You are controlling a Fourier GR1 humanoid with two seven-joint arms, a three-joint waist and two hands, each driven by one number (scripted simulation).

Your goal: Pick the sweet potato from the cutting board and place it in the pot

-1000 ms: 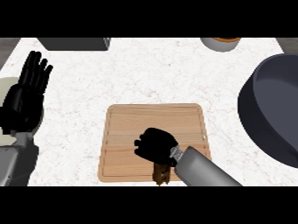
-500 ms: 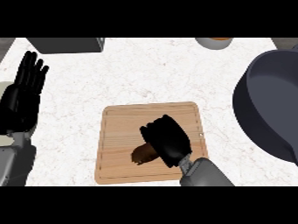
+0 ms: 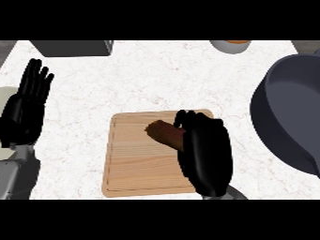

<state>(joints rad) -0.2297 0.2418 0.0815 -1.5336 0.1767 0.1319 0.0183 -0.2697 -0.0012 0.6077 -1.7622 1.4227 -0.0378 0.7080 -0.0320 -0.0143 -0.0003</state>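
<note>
Lying palm-down over the right part of the cutting board (image 3: 138,164), the right hand (image 3: 205,152) has its fingers (image 3: 190,123) curled round the sweet potato. They cover the right end of the sweet potato (image 3: 163,132), curling round it, so the hand is closed and holding it. The sweet potato is held over the board's far half, tilted, its left end bare and pointing toward the board's far-left corner. The board sits on the white speckled counter (image 3: 162,79), close to the near edge and about midway between the left and right edges. A large dark pot (image 3: 297,117) stands at the counter's right edge, well apart from the board's right side. At the far edge, a grey box (image 3: 72,47) sits near the far-left corner and a small cup (image 3: 230,46) stands right of the middle. The left hand (image 3: 25,110) rests open with fingers up at the counter's left edge.
</note>
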